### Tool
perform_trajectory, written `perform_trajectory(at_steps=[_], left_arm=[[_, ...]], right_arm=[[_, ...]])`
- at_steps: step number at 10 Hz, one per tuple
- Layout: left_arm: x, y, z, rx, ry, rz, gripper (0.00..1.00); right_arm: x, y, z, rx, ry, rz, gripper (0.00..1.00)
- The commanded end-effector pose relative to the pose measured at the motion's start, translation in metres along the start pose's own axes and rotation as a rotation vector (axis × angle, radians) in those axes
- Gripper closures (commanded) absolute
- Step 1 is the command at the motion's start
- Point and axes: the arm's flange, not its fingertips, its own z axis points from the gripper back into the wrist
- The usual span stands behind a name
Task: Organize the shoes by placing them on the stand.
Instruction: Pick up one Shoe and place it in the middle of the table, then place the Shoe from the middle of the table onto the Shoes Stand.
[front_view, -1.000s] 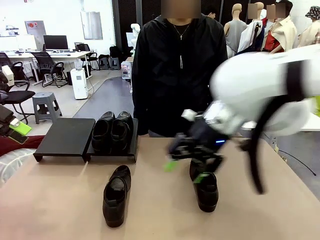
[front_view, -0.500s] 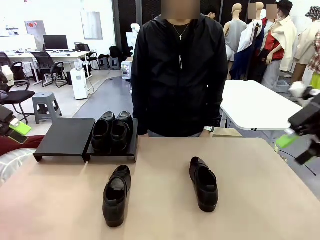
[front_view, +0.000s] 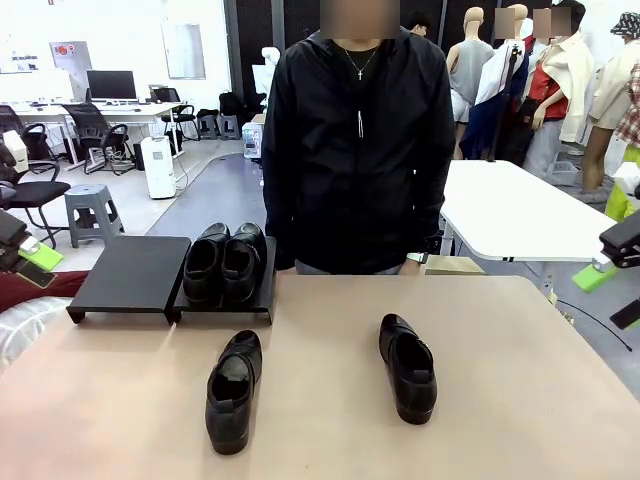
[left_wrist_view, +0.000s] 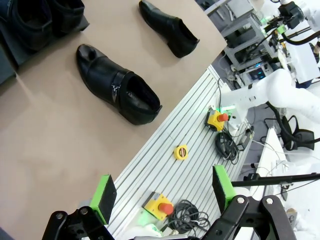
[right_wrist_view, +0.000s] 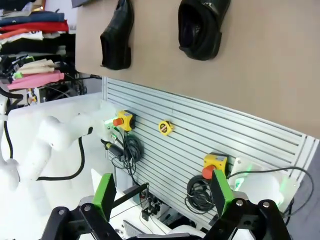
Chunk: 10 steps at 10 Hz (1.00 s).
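Judging by the layout, the job stood half done; two shoes (front_view: 207, 268) sat paired on the stand (front_view: 128, 272), its left platform bare; a third shoe (front_view: 233, 392) and a fourth shoe (front_view: 407, 368) lay apart on the table (front_view: 520, 400); left gripper (left_wrist_view: 163, 193) and right gripper (right_wrist_view: 163, 193) gaped wide, empty.

The left gripper (left_wrist_view: 163, 192) hovers at the front view's nine o'clock edge and the right gripper (right_wrist_view: 162, 191) at three o'clock, both jaws spread wide, holding nothing.
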Motion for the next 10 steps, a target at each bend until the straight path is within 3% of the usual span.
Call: perform_trajectory(at_steps=[1,8,9,10], left_arm=[[0.000,0.000,0.001,-0.021,-0.012,-0.024,0.00],[0.000,0.000,0.001,-0.021,-0.012,-0.024,0.00],[0.000,0.000,0.000,0.000,0.000,0.000,0.00],[0.012,-0.045,-0.030,0.037,0.010,0.172,0.00]], right_arm=[[0.001,0.000,0.003,0.021,0.004,0.018,0.00],[0.001,0.000,0.003,0.021,0.004,0.018,0.00],[0.001,0.000,0.003,0.021,0.004,0.018,0.00],[0.001,0.000,0.003,0.021,0.004,0.018,0.00]])
